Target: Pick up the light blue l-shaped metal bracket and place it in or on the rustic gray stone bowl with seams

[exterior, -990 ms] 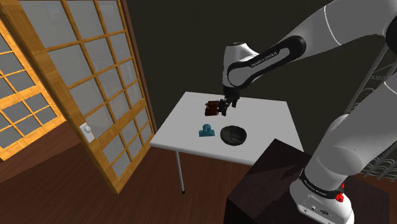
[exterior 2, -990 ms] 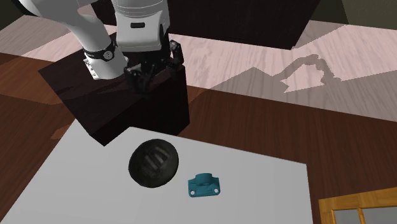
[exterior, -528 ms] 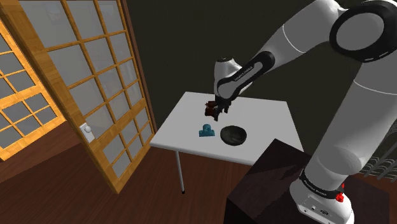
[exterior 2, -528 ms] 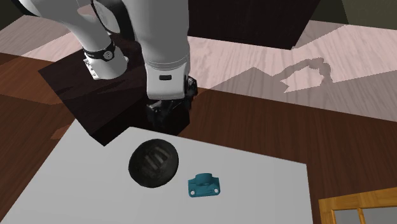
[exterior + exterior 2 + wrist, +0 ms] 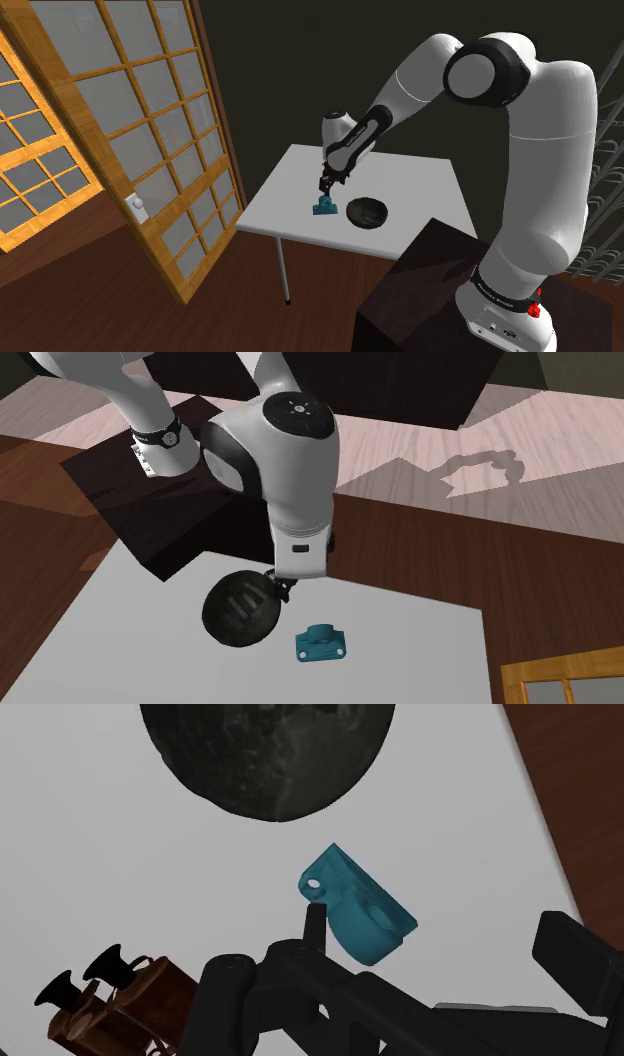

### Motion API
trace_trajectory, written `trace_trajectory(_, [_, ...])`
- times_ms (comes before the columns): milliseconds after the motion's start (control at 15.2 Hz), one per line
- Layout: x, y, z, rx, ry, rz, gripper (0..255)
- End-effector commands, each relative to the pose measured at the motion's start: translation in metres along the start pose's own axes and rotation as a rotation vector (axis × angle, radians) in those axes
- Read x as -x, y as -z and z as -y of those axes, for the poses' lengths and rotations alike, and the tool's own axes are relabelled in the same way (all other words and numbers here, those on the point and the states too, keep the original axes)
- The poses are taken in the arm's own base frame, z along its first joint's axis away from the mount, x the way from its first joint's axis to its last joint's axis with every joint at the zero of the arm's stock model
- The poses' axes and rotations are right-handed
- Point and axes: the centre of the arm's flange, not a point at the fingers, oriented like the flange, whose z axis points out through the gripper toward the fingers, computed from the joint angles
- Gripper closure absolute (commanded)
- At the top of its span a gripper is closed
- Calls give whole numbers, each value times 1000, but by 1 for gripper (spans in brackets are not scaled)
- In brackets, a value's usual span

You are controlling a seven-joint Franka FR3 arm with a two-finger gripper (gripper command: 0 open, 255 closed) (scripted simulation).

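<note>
On the white counter [image 5: 425,195], your teal-blue L-shaped bracket [image 5: 324,206] lies just beside the dark, rough stone bowl [image 5: 367,212], toward the shoulder view's left of it, with a narrow strip of counter between the 2. The bowl stands upright and holds nothing. Your hand [image 5: 325,187] hangs just above the bracket, pointing down at it. It is released: in the wrist view its 2 black fingers [image 5: 315,922] stand well apart and grip nothing. There the bracket shows 1 round hole in its flange and sits close against 1 fingertip; you cannot tell whether they touch. A brown object with black flared parts [image 5: 110,999] rests on the counter near the hand, on the side away from the bowl. The dark stand [image 5: 420,295] sits at the counter's near corner.
</note>
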Motion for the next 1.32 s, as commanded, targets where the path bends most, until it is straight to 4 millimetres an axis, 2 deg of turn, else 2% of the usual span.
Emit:
trace_trajectory(0, [-14, -23, 0, 9, -8, -4, 0])
trace_trajectory(462, [-66, -94, -5, 37, -33, -16, 0])
trace_trajectory(924, [-66, -130, -6, 37, -33, -16, 0])
trace_trajectory(1254, [-67, -133, -6, 37, -33, -16, 0])
